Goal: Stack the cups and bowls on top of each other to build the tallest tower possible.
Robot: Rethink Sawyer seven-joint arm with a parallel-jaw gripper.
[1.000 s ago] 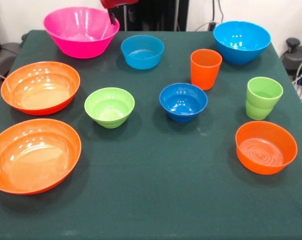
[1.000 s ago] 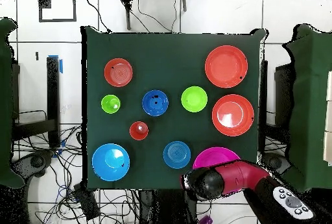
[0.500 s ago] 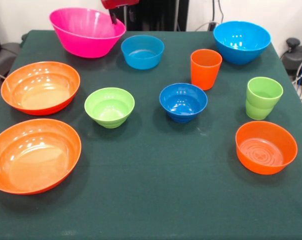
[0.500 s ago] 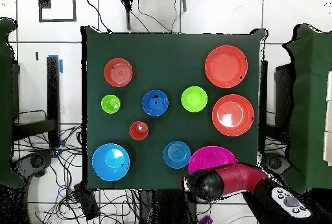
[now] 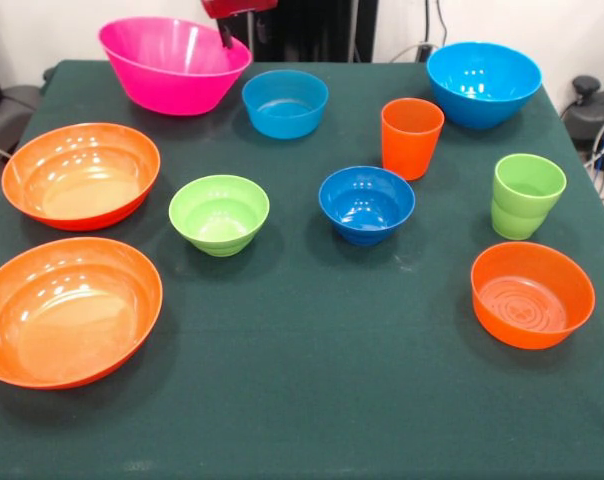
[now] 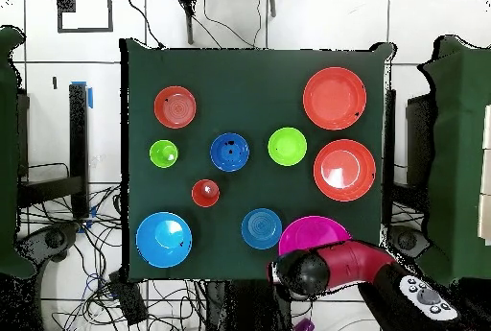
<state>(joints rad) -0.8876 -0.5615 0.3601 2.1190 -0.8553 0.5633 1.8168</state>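
Note:
The big pink bowl (image 5: 172,65) is at the table's far left, tilted with one side raised; it also shows in the overhead view (image 6: 312,233). My gripper (image 5: 226,35) is at its right rim and shut on it, mostly cut off by the top edge. The red arm (image 6: 336,265) covers it from above. Two wide orange bowls (image 5: 80,175) (image 5: 67,310) sit apart on the left. The orange cup (image 5: 411,137) and the lime green cup (image 5: 527,195) stand upright on the right. Nothing is stacked.
A lime green bowl (image 5: 219,213) and a dark blue bowl (image 5: 366,203) sit mid-table. Two sky blue bowls (image 5: 285,102) (image 5: 483,82) are at the far side. A smaller orange bowl (image 5: 532,294) is near right. Cables lie beyond the table's right edge.
The pink bowl has tipped up and shifted slightly right at my gripper since one second ago. It has hardly moved in the last half second. The other things are unmoved.

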